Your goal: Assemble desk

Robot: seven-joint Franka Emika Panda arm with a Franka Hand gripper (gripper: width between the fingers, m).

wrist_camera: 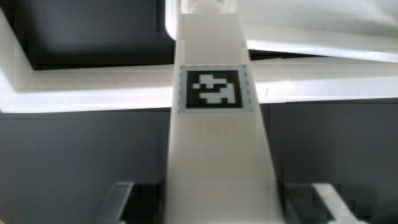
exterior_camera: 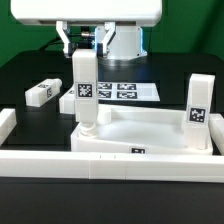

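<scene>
Found the gripper closed on the top of an upright leg, fingers either side with dark pads against it in the wrist view; saw that leg standing on the tabletop corner at the exterior view's left; noted the tabletop along the worktop's near edge, behind the border wall; spotted a second leg upright at its other near corner, a third leg lying toward the worktop's edge at the exterior view's left, the marker board farther back.
</scene>
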